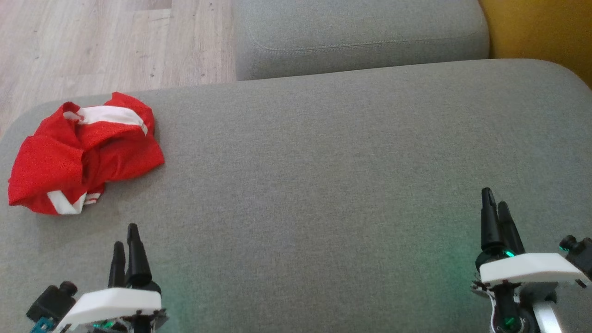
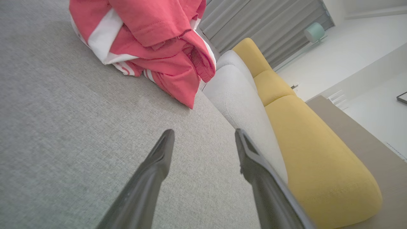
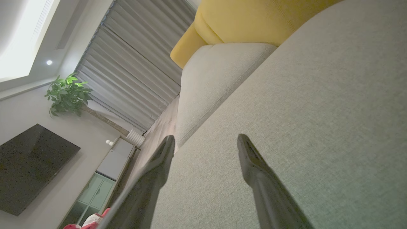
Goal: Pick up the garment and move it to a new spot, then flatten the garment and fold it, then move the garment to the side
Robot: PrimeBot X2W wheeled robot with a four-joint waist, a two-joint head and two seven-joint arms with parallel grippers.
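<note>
We've got the red garment bunched up at the far left corner of the grey seat, its longer run slanting from the left edge towards the far edge. It's straight ahead of our left gripper, fingers apart, near but not touching. Our right gripper, also spread, sits well apart by the right edge, and the bare seat between looks like ample room
</note>
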